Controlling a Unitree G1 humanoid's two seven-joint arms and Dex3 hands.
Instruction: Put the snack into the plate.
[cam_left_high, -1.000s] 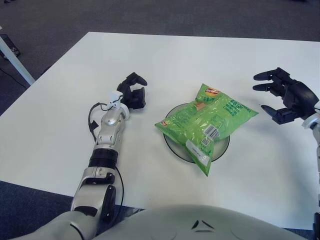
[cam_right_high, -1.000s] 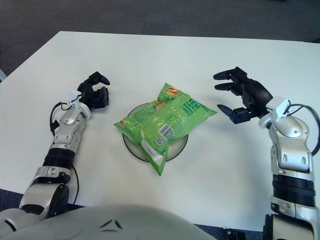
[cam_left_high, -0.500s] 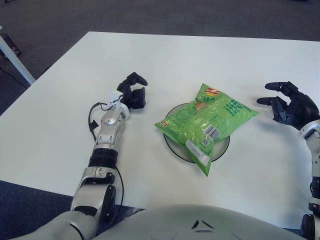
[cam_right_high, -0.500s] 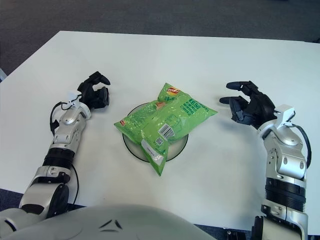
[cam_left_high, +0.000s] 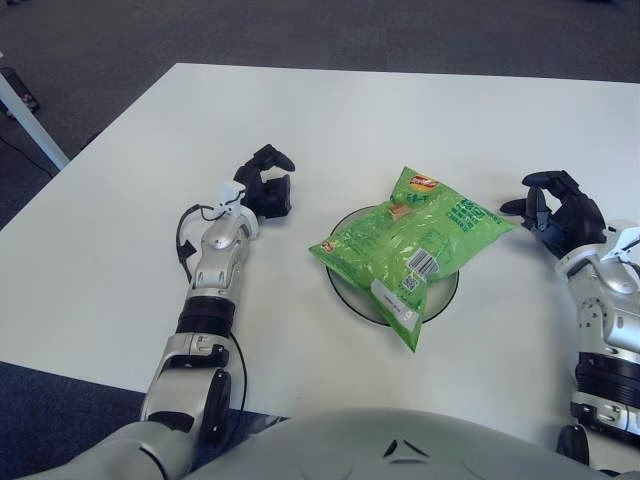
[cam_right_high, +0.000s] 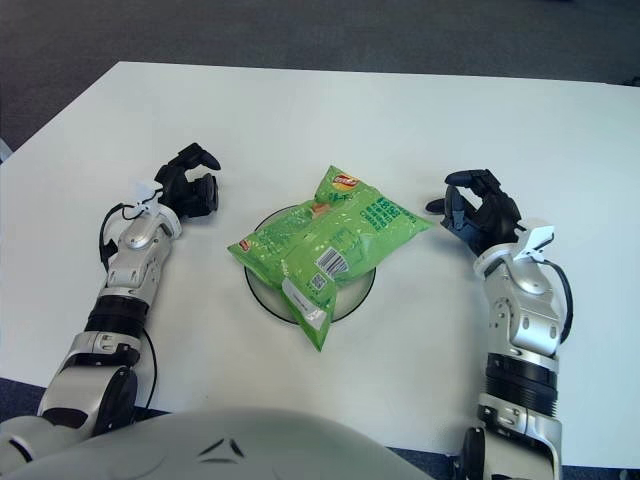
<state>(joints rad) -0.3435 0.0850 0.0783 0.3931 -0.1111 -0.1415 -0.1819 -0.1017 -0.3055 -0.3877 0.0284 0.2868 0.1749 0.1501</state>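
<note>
There is 1 snack bag (cam_right_high: 330, 243), 1 plate (cam_right_high: 263, 297) and 2 robot hands. The counter (cam_right_high: 330, 110) is a plain white top, with dark grey carpet beyond its far edge and along the left side.

The snack bag is bright green and glossy, with a small red and yellow logo at its far end and a white label with a barcode near its near end. It lies flat across the plate, covering most of it, so only the plate's dark rim shows at the left, near and right sides; the bag's near corner hangs past the rim.

The left robot hand (cam_right_high: 190, 186) rests on the counter well left of the plate, fingers curled, grasping nothing. The right robot hand (cam_right_high: 478, 212) sits just beside the bag's right corner, fingers loosely curled and grasping nothing.
</note>
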